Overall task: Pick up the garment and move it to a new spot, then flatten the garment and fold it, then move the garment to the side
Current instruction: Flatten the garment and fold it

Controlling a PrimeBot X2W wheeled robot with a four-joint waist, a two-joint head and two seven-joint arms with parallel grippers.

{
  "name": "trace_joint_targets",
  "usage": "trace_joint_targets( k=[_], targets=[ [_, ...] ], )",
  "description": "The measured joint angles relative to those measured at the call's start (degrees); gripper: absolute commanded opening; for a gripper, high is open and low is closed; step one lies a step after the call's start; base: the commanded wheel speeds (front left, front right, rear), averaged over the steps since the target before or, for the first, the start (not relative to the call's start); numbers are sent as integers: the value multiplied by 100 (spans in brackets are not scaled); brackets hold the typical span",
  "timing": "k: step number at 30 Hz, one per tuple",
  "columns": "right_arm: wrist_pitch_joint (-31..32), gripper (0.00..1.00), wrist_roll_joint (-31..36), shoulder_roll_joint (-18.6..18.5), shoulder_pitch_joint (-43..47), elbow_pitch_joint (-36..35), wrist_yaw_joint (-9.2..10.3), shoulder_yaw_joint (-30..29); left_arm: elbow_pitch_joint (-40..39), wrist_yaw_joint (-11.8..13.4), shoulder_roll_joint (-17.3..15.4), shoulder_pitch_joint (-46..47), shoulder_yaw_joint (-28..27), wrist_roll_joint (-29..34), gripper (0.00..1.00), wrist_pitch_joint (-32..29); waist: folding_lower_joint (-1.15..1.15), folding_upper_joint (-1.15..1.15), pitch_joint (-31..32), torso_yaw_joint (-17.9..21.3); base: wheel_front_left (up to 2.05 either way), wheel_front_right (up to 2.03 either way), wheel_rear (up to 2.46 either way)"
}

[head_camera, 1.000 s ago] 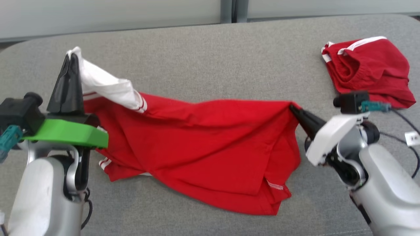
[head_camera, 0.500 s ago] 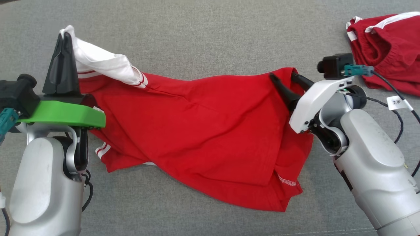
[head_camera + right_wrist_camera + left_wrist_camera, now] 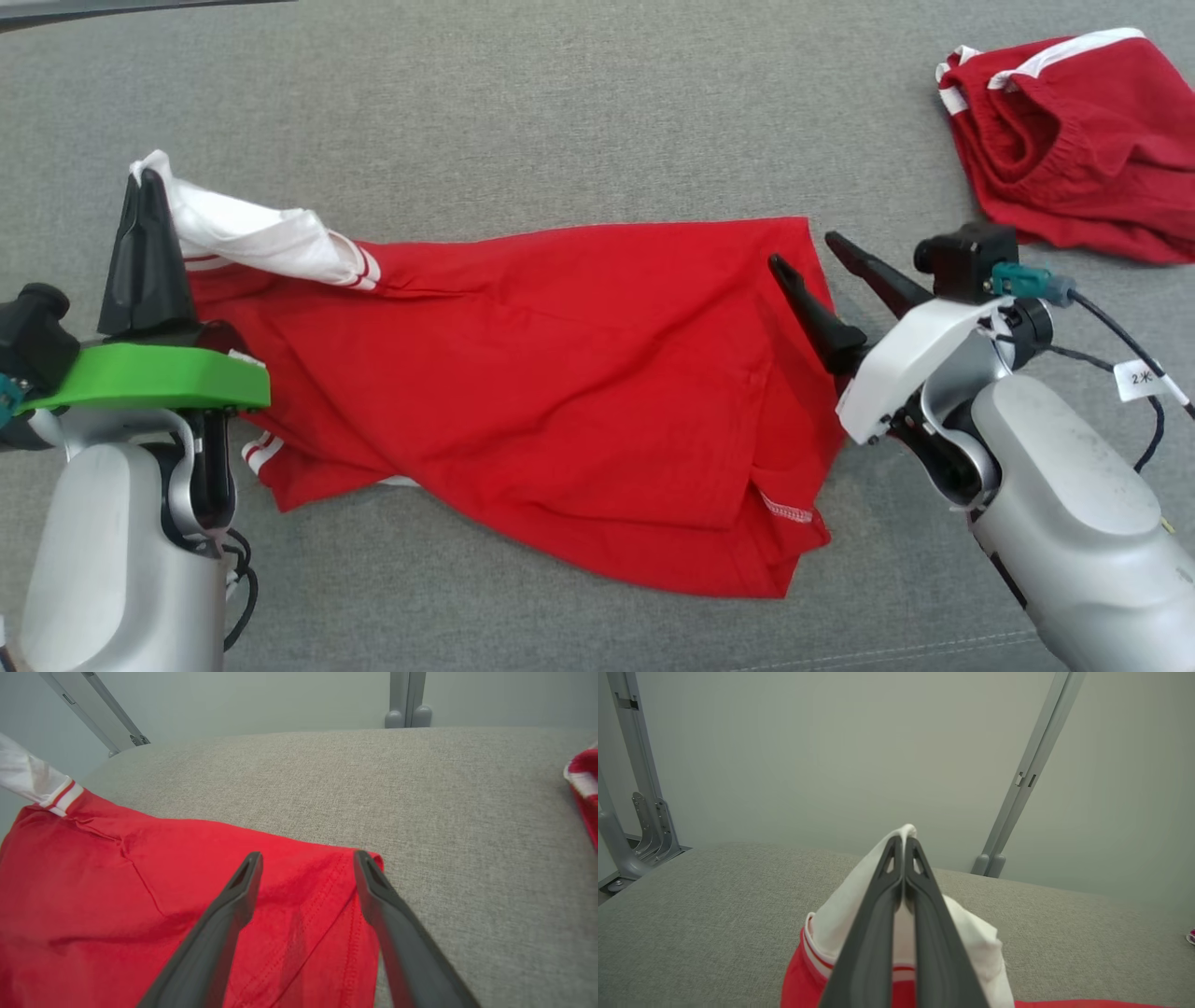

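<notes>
Far left: pinches the white sleeve (image 3: 252,243) in the left gripper (image 3: 149,182), fingers pressed flat together on the cloth, sleeve end lifted off the grey fabric surface (image 3: 560,121). Centre: lies stretched sideways across that surface as a red T-shirt (image 3: 560,373), creased, with a layer doubled over along the near right edge. Right of centre: hovers with the right gripper (image 3: 803,250) spread wide at the shirt's far right corner, one finger over the red cloth, the other just past its edge, gripping nothing. Far right: sits well apart as a second red garment (image 3: 1064,159), white-striped and bunched.
</notes>
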State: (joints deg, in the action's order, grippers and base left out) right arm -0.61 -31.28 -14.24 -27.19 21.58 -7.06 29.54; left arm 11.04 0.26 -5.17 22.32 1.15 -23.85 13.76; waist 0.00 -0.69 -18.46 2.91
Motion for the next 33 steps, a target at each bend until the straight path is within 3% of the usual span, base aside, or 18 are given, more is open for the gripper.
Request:
trace_joint_targets(
  k=[12, 33],
  targets=[
    [-635, 100, -123, 15, 827, -272, 0, -42, -277, -15, 93, -293, -281, -69, 0, 66, 0, 0, 71, 371, 0, 0, 0],
    [-842, 96, -133, 114, 1172, -411, 0, 602, -686, -134, 214, -386, -337, -49, 0, 67, 0, 0, -67, 131, 0, 0, 0]
  ],
)
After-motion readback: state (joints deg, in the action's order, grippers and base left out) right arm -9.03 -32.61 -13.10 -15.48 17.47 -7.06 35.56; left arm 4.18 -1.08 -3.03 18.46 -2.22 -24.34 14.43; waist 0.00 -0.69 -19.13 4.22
